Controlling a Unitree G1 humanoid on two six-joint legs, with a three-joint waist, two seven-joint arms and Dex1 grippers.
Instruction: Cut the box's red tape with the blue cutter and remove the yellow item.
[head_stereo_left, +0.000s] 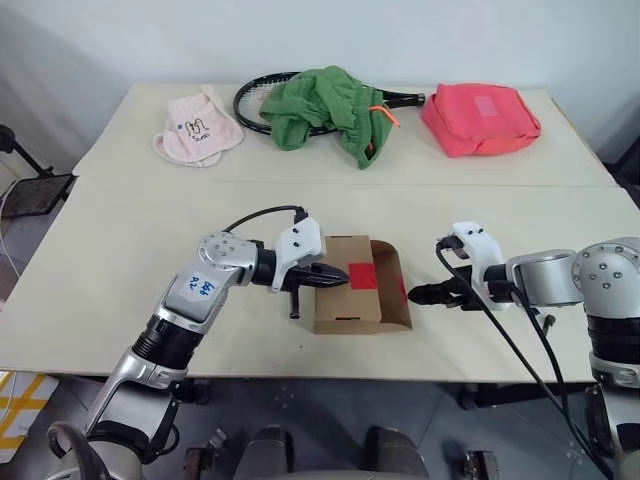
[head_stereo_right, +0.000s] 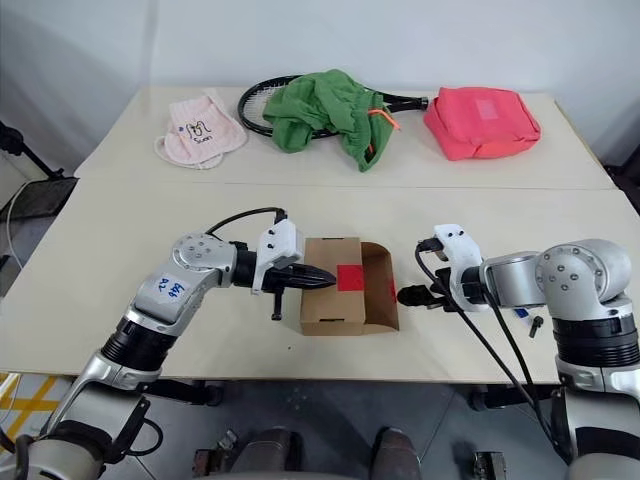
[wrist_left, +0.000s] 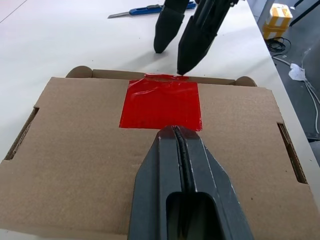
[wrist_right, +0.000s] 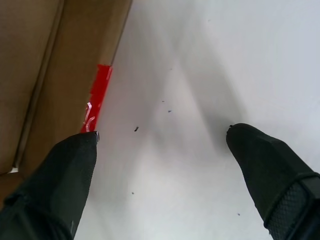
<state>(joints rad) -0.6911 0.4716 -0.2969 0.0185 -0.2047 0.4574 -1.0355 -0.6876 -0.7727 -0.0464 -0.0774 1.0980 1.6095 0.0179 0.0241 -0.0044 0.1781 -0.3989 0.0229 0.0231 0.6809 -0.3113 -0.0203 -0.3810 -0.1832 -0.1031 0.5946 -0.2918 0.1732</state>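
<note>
My left pincer (wrist_left: 181, 137) presses closed on the carton (head_stereo_left: 345, 305) lid; my right pincer (wrist_right: 160, 150), spread empty, should hook the red tape's (wrist_left: 161, 104) cut flap edge — gently.

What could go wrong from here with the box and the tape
The left gripper, shut, presses only the box top near the red tape, so the carton may slide when the flap is pulled. The open right gripper has one fingertip at the tape's torn edge and could slip off. The blue cutter lies on the table behind it and could get knocked.
</note>
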